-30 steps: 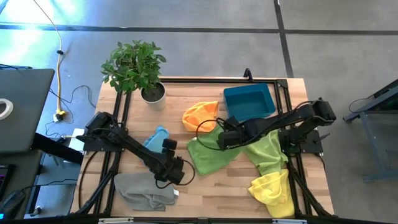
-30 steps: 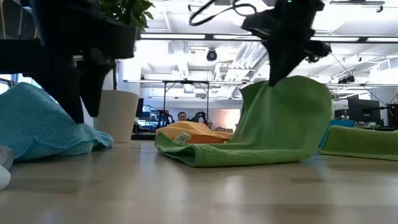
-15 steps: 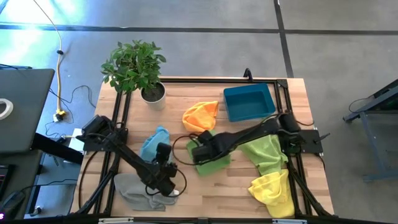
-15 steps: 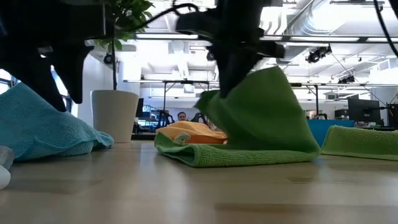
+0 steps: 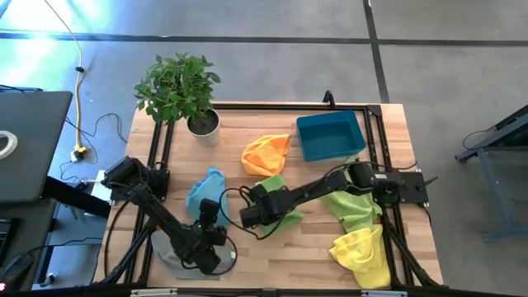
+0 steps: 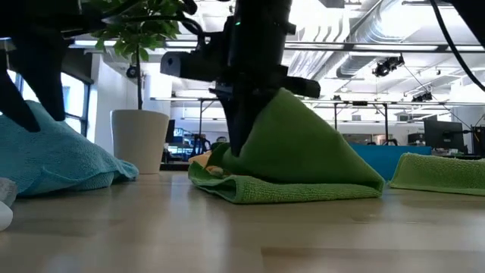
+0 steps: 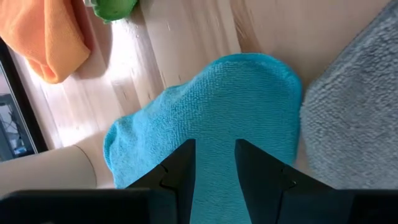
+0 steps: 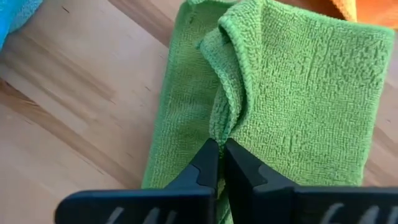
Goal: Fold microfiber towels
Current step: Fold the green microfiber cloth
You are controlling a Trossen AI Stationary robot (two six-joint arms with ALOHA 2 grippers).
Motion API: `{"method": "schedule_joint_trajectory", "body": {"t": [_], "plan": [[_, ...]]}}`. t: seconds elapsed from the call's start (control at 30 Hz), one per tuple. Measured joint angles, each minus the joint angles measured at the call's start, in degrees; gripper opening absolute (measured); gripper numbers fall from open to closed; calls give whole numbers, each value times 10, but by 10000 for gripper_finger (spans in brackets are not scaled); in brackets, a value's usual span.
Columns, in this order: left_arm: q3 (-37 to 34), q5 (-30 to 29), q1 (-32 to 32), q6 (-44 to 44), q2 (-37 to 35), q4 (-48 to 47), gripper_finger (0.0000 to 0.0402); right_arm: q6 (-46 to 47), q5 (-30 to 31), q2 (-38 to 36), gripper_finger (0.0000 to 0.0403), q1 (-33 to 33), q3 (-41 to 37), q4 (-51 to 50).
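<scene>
The green towel (image 5: 279,208) lay near the table's (image 5: 272,256) middle, half doubled over, one edge lifted into a peak. The right gripper (image 5: 250,216) was clamped on that raised fold (image 8: 217,134), its fingers (image 8: 208,163) pressed together with cloth between them, at the towel's 8 o'clock edge in the high view. The orange towel (image 5: 266,153) sat at 12 o'clock from the green one, touching or nearly so. The lime towel (image 5: 356,202) lay at 3 o'clock under the right arm, with the yellow towel (image 5: 361,252) at 4 o'clock. The blue towel (image 5: 203,190) was at 9 o'clock, and the grey towel (image 5: 169,250) at 8 o'clock. The left gripper (image 5: 208,243) hung over the blue towel, fingers (image 7: 180,171) somewhat apart; it seemed to hold nothing. A bin (image 5: 331,134) and a plant (image 5: 179,89) stood along the far side.
</scene>
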Motion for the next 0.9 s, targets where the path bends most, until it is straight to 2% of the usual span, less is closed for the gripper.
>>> {"method": "schedule_joint_trajectory", "body": {"t": [0.1,0.23,0.43,0.6,0.8,0.9], "plan": [[0,-3,-12,-18,0,0,103,-4,14,3,17,3,0,5],[0,-10,-24,-46,0,0,103,-33,23,3,70,7,1,22],[0,-11,-43,-71,0,1,103,-91,-9,3,142,8,42,27],[0,-13,-55,-86,0,1,103,-144,16,2,155,18,80,14],[0,-13,-64,-101,0,1,103,-107,36,14,156,18,80,16],[0,-13,-69,-102,0,1,103,-103,17,35,156,14,78,17]]}}
